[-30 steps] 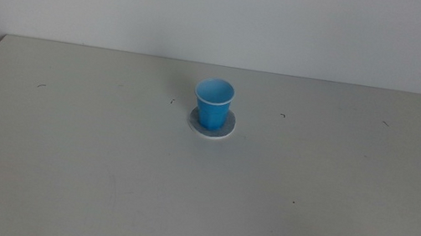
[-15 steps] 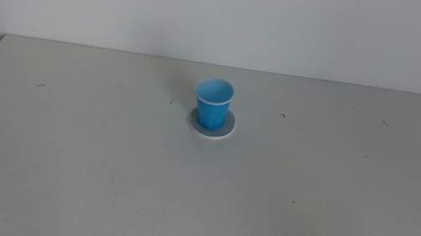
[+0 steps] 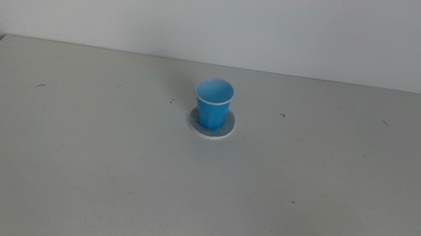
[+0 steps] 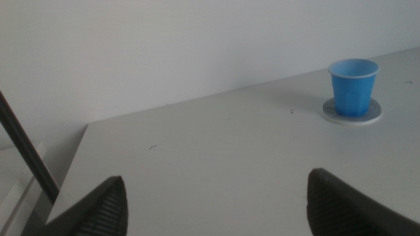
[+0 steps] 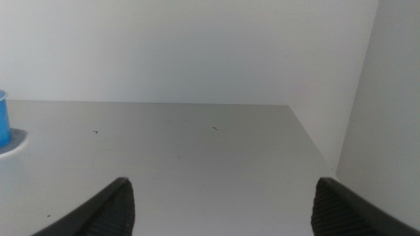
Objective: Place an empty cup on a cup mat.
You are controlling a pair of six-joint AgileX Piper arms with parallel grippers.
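Table (image 3: 102,160): a wide pale grey top with a few small dark specks, running back to a white wall. It carries only two things, both near the middle toward the far side.

Left gripper (image 4: 216,200): raised above the table's near left corner, its two dark jaws spread wide with nothing between them. In the middle view only a dark tip shows at the bottom left edge. It sits well apart from the cup, which reads as a waiting pose, not a reach.

Right gripper (image 5: 220,200): out of the middle view, off to the table's right side. Its jaws are also spread wide and empty, and its camera looks across bare tabletop, catching only a sliver of the blue cup and the mat at the picture's edge.

Cup mat (image 3: 226,130): a flat round disc, grey top and white edge, lying flat on the table. Its rim shows all round the cup's base, so it is slightly wider than the cup.

Cup (image 3: 213,104): small, bright blue, tapered, thin white rim, light blue inside with nothing in it. It stands upright on the mat, roughly centred (perhaps a shade toward the far edge).

Task stage: judged done, since the cup rests on the mat untouched and both grippers are clear of it.
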